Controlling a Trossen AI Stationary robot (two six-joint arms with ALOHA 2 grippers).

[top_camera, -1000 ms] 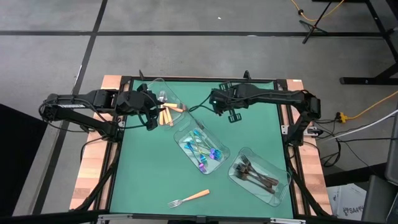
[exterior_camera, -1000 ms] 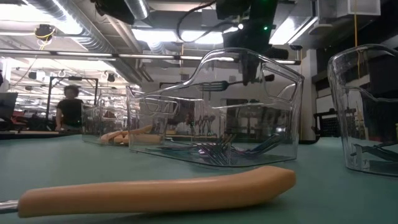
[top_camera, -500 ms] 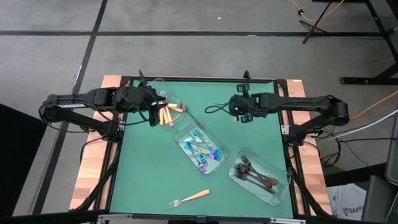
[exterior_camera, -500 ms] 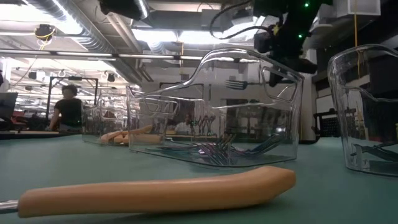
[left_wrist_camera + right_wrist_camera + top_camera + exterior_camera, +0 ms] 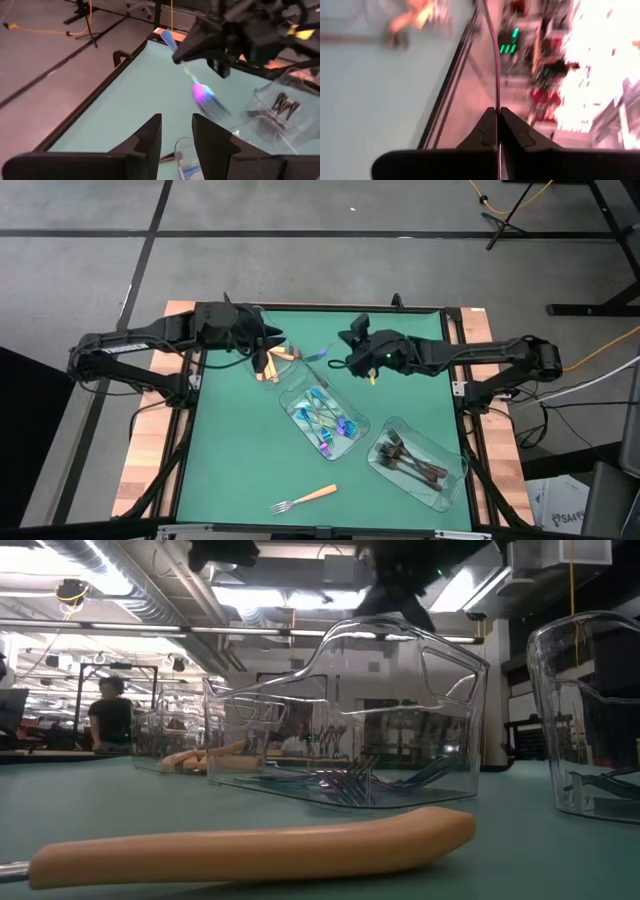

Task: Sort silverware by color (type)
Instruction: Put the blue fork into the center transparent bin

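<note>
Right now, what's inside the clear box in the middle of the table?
The middle box holds a pile of shiny blue-purple forks. They overlap, so I cannot count them or see whether anything lies under the pile.

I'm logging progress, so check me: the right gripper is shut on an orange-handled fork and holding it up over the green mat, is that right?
Not quite. The right gripper is shut and holding a utensil above the green mat, but it is an iridescent blue-purple fork, not an orange-handled one. The left wrist view shows its colour clearly.
</note>
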